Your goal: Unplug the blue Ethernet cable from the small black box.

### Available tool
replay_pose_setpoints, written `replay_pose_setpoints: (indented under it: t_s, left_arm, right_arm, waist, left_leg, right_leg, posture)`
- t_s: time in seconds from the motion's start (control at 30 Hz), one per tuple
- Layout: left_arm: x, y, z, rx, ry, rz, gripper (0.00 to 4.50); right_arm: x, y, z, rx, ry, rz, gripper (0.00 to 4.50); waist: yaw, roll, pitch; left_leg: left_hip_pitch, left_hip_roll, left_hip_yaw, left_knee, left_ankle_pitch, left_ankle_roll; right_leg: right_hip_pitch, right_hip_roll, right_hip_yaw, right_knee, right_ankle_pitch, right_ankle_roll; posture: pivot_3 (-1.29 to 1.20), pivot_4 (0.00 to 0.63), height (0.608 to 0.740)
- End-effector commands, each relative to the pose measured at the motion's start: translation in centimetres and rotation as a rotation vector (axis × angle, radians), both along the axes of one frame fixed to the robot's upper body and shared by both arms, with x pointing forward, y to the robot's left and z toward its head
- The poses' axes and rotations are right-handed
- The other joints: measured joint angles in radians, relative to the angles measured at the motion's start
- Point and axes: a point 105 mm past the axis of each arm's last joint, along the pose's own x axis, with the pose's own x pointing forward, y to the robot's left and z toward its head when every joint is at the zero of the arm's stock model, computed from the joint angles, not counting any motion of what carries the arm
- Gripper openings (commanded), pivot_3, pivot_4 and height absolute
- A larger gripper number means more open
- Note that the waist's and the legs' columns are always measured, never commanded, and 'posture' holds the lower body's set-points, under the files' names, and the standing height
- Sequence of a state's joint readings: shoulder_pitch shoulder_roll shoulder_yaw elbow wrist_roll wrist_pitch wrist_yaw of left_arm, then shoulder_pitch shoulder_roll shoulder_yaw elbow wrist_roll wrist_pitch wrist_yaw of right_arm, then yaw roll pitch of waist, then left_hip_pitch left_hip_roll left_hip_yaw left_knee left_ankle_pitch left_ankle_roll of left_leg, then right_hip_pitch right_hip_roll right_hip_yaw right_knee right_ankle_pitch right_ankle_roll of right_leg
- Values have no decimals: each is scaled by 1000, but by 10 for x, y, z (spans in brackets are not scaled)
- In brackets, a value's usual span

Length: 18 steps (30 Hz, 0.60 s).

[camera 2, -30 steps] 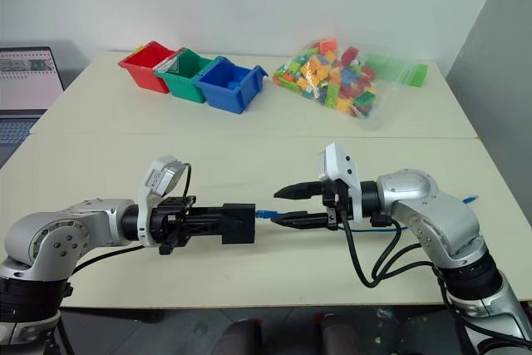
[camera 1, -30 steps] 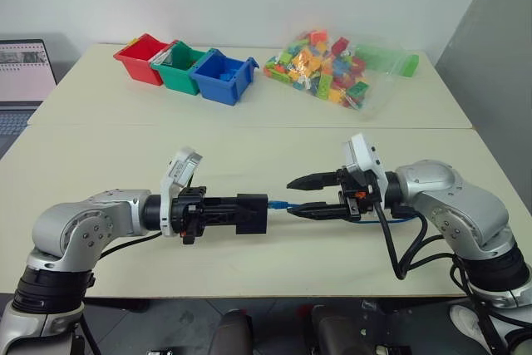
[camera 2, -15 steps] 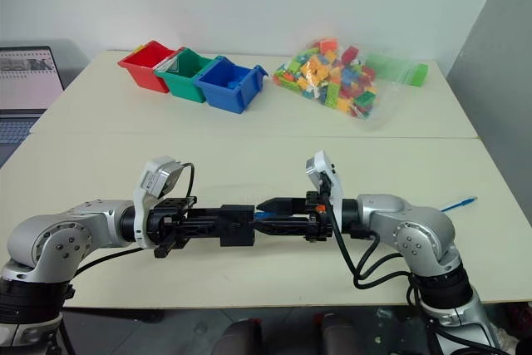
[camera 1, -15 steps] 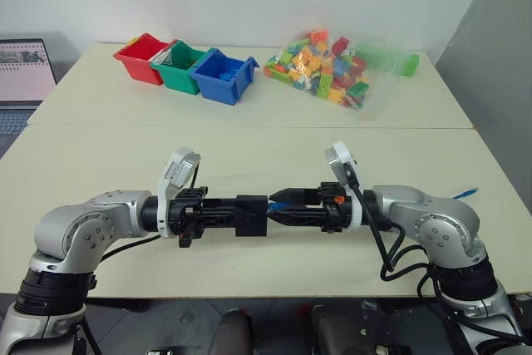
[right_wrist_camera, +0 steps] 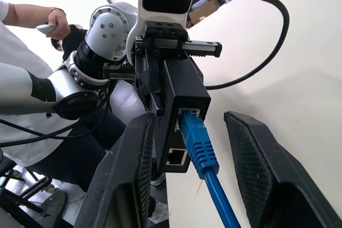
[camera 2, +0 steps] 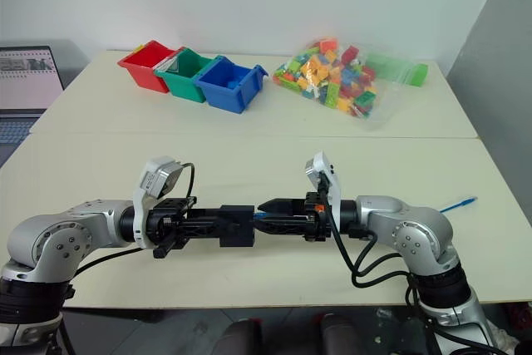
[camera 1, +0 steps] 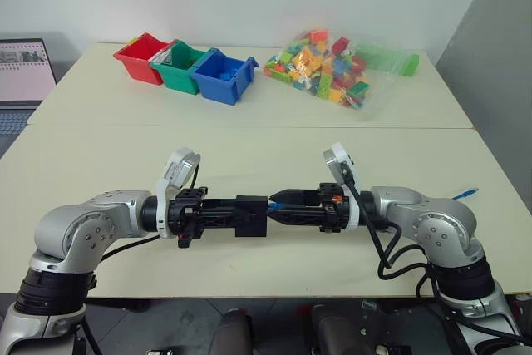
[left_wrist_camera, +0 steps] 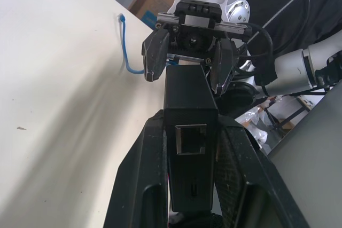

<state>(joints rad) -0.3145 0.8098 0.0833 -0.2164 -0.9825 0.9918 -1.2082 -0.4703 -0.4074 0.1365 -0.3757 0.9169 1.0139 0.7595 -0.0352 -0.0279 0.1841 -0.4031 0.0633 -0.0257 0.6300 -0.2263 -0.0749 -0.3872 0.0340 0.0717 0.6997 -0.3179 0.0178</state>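
Closing in on the plug, the right tool (camera 2: pixel 264 210) has swung in from well apart a second ago until its two fingers now bracket the blue Ethernet cable (right_wrist_camera: pixel 199 145) right where it enters the small black box (camera 2: pixel 236 225). Its fingers have kept the same opening during that approach, and in the right wrist view they stand spread on either side of the plug boot with visible gaps, not pinching it. Between half a second ago and now the head views look nearly alike, so the reach appears to have settled.

The left tool (left_wrist_camera: pixel 184 132) has not shifted: it is pressed tight on the small black box, one finger along each flank, holding it level above the surface (camera 1: pixel 249 147), with the cabled port facing the right tool. In the left wrist view a second, empty port faces the camera between those fingers, and the right tool stands just past the far end of the box. The cable runs back from the plug beneath the right tool and trails over the surface, its free end lying far off beyond the right arm.

My judgement: the plug is still seated, and the next step is for the right tool to squeeze the boot, probably pressing its latch, then pull straight away from the box while the left tool braces.
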Motion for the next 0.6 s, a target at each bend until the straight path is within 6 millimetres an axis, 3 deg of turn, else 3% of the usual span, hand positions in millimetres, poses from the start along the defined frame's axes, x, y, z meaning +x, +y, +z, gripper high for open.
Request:
replay_pose_setpoints:
  t_s: [0.03, 0.2, 0.47, 0.6]
  left_arm:
    - [1, -1, 11, -14, -50, -2, 774]
    - [1, -3, 12, -16, -53, -6, 774]
    - [-2, -6, 13, -15, -67, -28, 774]
    - [-2, 0, 13, 3, -78, -12, 774]
  right_arm:
    - [-1, -2, 6, 15, -20, 10, 1198]
    - [-2, -3, 5, 10, -24, 19, 84]
    - [-2, -6, 6, 6, -15, 30, 71]
    - [5, -17, 0, -16, 24, 1, 70]
  waist:
    - [0, 0, 0]
    - [0, 0, 0]
    - [0, 0, 0]
    - [0, 0, 0]
  left_leg:
    - [0, 0, 0, 0, 0, 0]
    - [0, 0, 0, 0, 0, 0]
    - [-1, 0, 0, 0, 0, 0]
    - [-1, 0, 0, 0, 0, 0]
  right_leg:
    - [0, 0, 0, 0, 0, 0]
    - [0, 0, 0, 0, 0, 0]
    - [0, 0, 0, -1, 0, 0]
    - [-1, 0, 0, -1, 0, 0]
  posture:
    - [0, 150, 740]
    - [0, 150, 740]
    - [0, 150, 740]
    - [0, 150, 740]
